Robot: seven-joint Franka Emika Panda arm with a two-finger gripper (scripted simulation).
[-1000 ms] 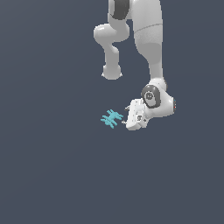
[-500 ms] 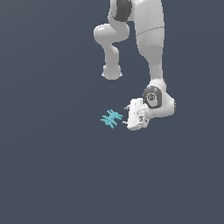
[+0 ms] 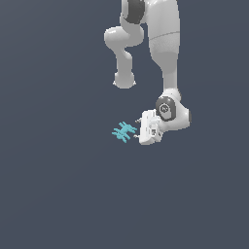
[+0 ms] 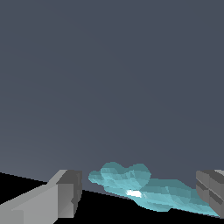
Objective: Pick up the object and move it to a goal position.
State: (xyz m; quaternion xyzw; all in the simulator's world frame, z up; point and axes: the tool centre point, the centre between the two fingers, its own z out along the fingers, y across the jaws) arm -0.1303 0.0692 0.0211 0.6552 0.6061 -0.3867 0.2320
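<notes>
In the exterior view, reading from its left, you meet the object [image 3: 124,131] first: the small cyan spiky thing lying on the plain dark floor, about mid-scene, with no edge or corner in view to place it by. Just beside it, toward that view's right, sits your gripper [image 3: 136,128], tilted low and pointing at the object, with the white arm [image 3: 163,44] rising above it.

In the wrist view the object [image 4: 144,188] lies between the two grey fingers [image 4: 65,192], which stand wide apart on either side and touch nothing. One end of the cyan shape looks close to the far finger; you cannot tell from here whether it touches.

You appear to be at the approach step, lined up for the grasp but not yet holding anything. No goal marker shows in either view.

For the next move, judge whether the prongs sit deep enough between the pads, ease in if not, then close gently, because such a thin spiky thing may twist or skid out as the fingers meet it
</notes>
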